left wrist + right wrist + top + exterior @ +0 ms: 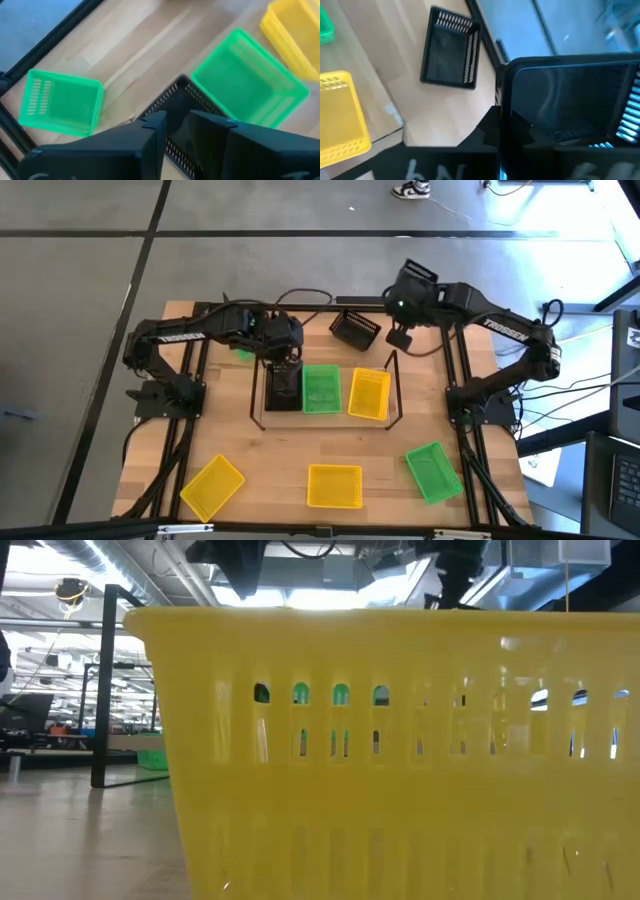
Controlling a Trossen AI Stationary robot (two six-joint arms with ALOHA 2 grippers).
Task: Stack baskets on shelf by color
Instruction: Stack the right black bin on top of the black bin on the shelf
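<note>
High view showed the shelf (262,418) mid-table, one colour per slot. The left gripper (283,365) hung parted above its black basket (283,388), apparently letting go. The right gripper (400,302), pinched on another black basket (570,105), was lifting it behind.

Two dark jointed arms are seen, white "TROSSEN" lettering printed along each; black cables are trailed behind.
</note>
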